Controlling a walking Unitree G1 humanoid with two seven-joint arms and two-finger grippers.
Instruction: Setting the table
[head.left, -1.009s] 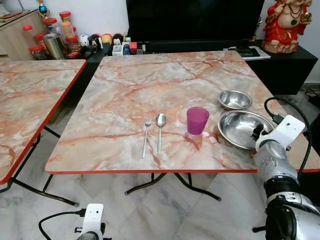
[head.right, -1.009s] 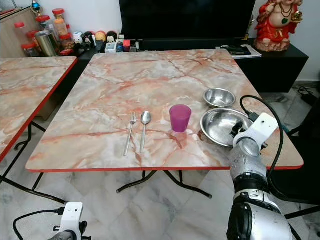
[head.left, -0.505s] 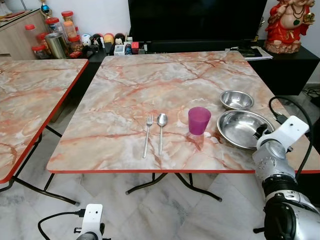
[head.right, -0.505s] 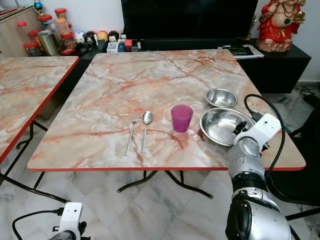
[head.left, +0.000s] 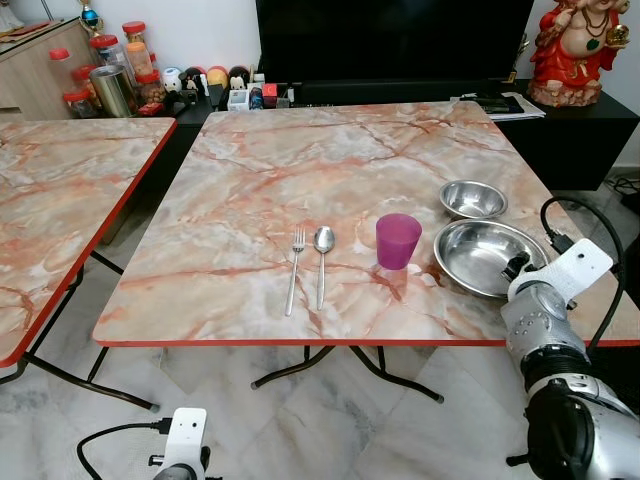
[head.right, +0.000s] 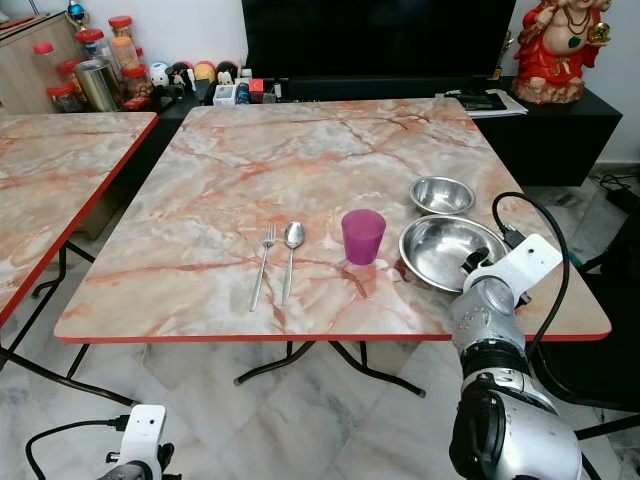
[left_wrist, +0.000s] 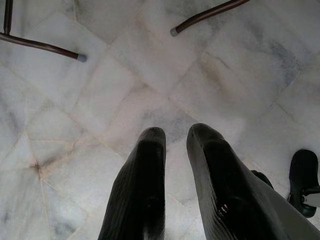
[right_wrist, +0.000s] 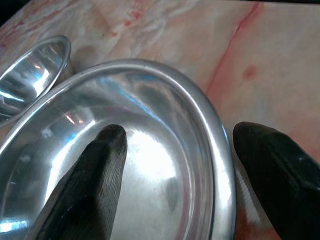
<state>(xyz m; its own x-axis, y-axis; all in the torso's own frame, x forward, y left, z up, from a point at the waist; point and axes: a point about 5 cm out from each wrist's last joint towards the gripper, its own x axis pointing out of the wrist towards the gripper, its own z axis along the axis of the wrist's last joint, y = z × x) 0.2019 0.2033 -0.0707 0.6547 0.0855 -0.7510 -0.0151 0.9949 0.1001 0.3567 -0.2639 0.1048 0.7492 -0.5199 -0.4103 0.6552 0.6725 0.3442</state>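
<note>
Writing: none can be read on any of the things.
Table (head.left: 250, 190): square top, glossy marble pattern in pink and cream with red veins, thin red rim, dark folding legs.
Big bowl (head.left: 478, 252): round, polished steel, near the table's right edge toward the front right corner.
Small bowl (head.left: 473, 198): same steel, just behind the big one, almost touching it.
Cup (head.left: 398, 240): magenta plastic, tapered, upright, between the spoon and the big bowl.
Fork (head.left: 293, 270): steel, lying with tines toward the far edge, close beside the spoon.
Spoon (head.left: 321, 263): steel, parallel to the fork on its right.
Right claw (right_wrist: 175, 165): fingers apart and straddling the big bowl's near rim, one finger (right_wrist: 92, 175) over the inside, the other (right_wrist: 280, 170) outside over the table; not touching the rim as far as I can tell.
Change: the right wrist sits slightly lower and nearer the table's front edge than half a second ago; bowls, cup and cutlery have not moved.
Left claw (left_wrist: 175, 137): hangs over the pale marble floor (left_wrist: 75, 125), ribbed black fingers nearly together with a narrow gap.
</note>
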